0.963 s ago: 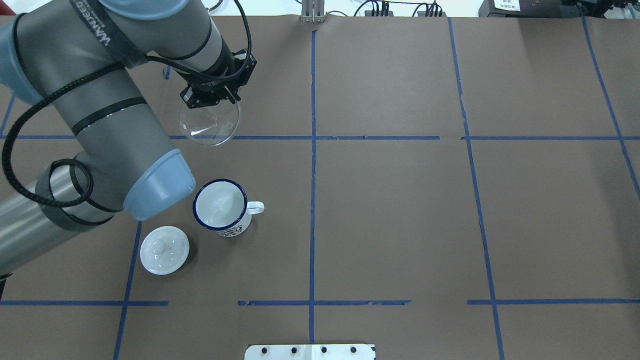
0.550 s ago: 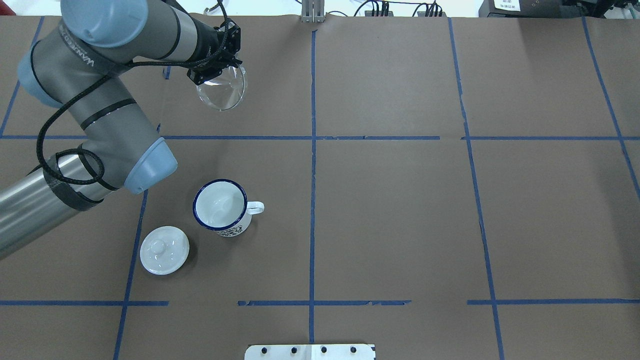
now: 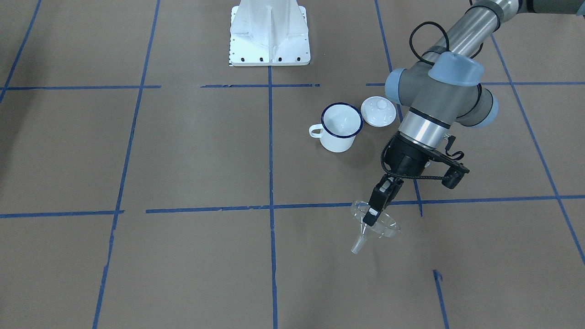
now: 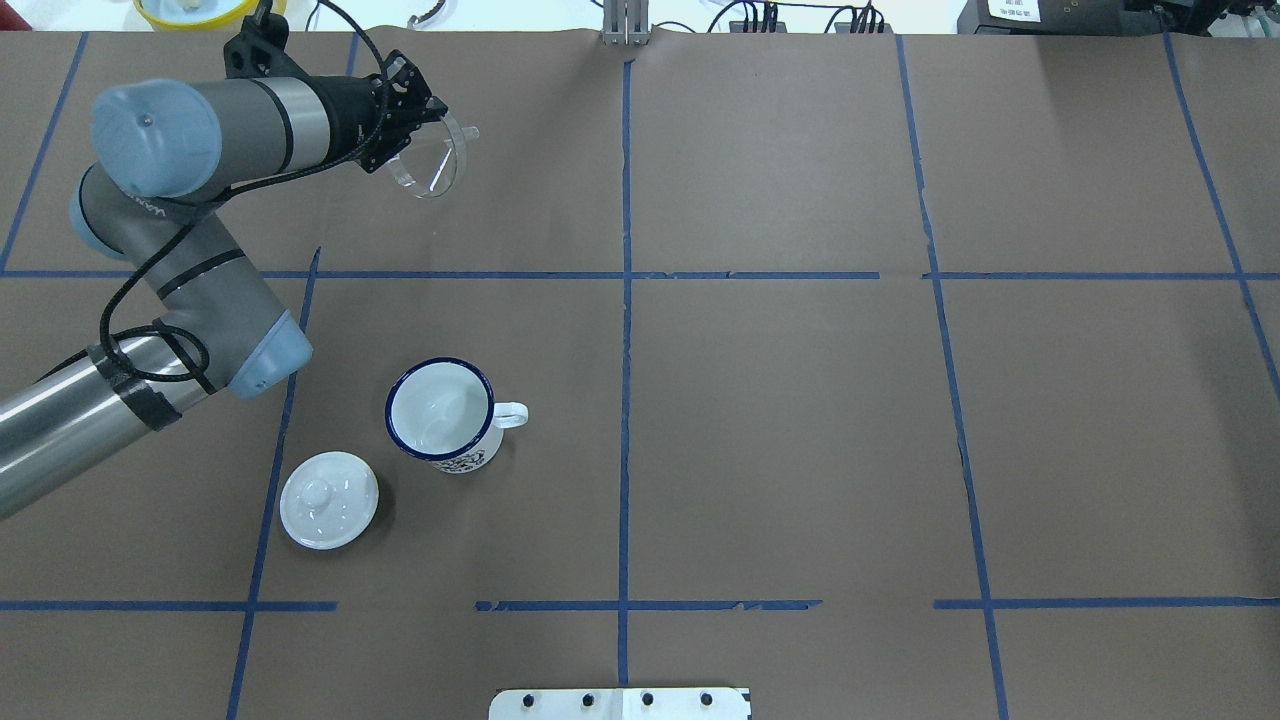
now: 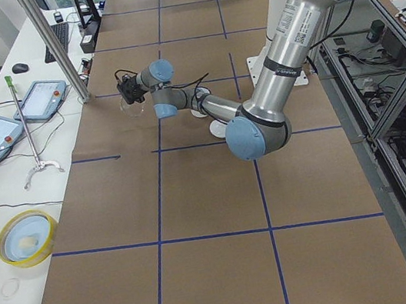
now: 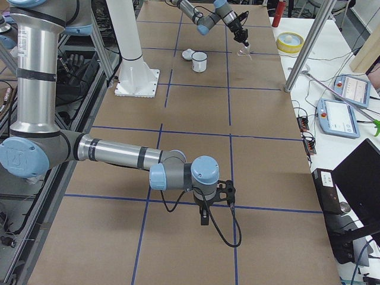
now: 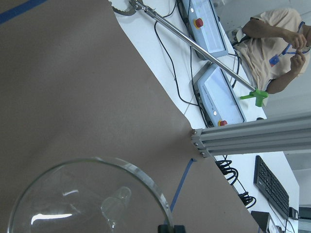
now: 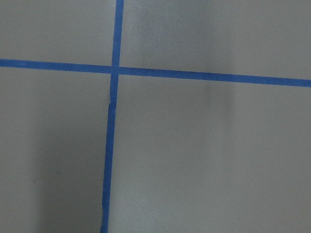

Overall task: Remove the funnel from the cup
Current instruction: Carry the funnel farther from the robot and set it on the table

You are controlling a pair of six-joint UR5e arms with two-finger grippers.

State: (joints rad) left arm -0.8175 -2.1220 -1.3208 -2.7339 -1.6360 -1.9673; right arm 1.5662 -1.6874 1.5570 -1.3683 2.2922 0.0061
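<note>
The clear plastic funnel (image 4: 437, 158) hangs tilted in the air over the far left part of the table, spout pointing away from the arm. My left gripper (image 4: 408, 140) is shut on its rim. In the front-facing view the gripper (image 3: 372, 213) pinches the funnel (image 3: 375, 225) well above the paper. The left wrist view shows the funnel's cone (image 7: 87, 199) from inside. The white mug with the blue rim (image 4: 441, 411) stands upright and empty, well clear of the funnel, handle to the right. My right gripper (image 6: 203, 217) shows only in the exterior right view; I cannot tell its state.
A white domed lid (image 4: 329, 499) lies beside the mug on its near left side. Brown paper with blue tape lines (image 4: 625, 300) covers the table. A metal post (image 5: 53, 48) stands at the far edge, with tablets and cables beyond. The robot base (image 3: 269, 32) is central.
My left arm has carried the funnel farther from the mug toward the far left of the table and tilted it on its side. The mug and lid have not moved.
</note>
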